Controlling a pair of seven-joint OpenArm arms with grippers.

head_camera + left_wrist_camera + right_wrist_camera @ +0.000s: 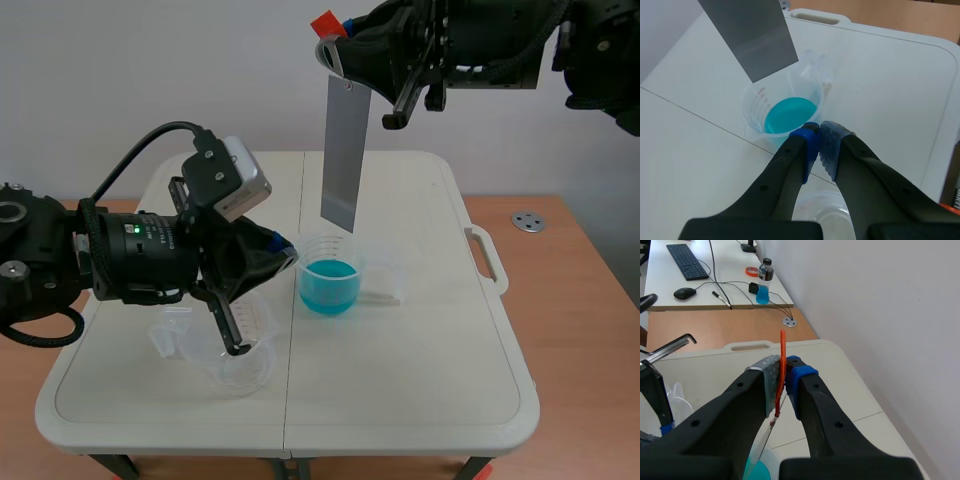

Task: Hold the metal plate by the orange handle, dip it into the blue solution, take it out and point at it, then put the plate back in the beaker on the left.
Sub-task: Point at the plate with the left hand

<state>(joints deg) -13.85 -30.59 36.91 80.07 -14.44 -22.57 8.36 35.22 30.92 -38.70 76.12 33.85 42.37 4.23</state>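
Left gripper (819,136), fingers closed on nothing, points toward the metal plate (343,150) above the blue solution (329,275); right gripper (785,374) fingers clamp its orange handle (325,22). Returning it to the left beaker (243,368) apparently remains.

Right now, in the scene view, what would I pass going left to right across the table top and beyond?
Empty beaker → beaker of blue solution → table's carry handle → round metal disc on the wooden desk. The metal plate hangs above the beaker of blue solution, so it's left out.
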